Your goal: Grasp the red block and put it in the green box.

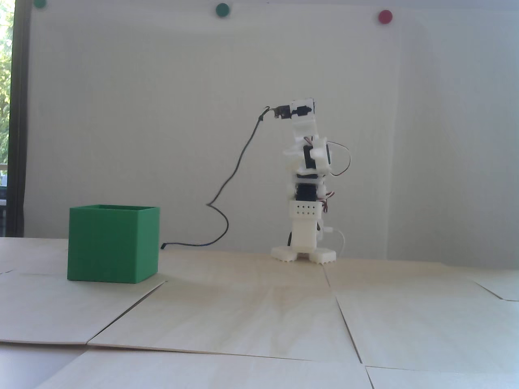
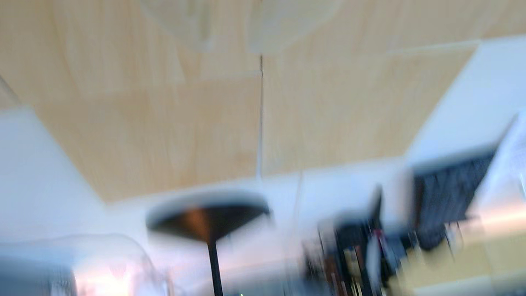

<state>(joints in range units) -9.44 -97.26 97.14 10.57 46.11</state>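
The green box (image 1: 112, 243) stands on the wooden table at the left of the fixed view, open side up; its inside is hidden. The red block shows in neither view. The white arm (image 1: 305, 233) stands folded upright at the back centre, well to the right of the box. The wrist view is heavily blurred. My gripper (image 2: 232, 48) shows there only as two pale smeared shapes at the top edge over the wood panels. How the jaws stand is unreadable, and nothing is seen between them.
The table is made of pale wood panels (image 1: 227, 316) with seams. A black cable (image 1: 227, 182) hangs from the arm's top to the table behind the box. Round green (image 1: 222, 9) and red (image 1: 384, 16) dots are on the wall. A blurred dark lamp (image 2: 209, 216) and clutter (image 2: 447, 199) lie beyond the table.
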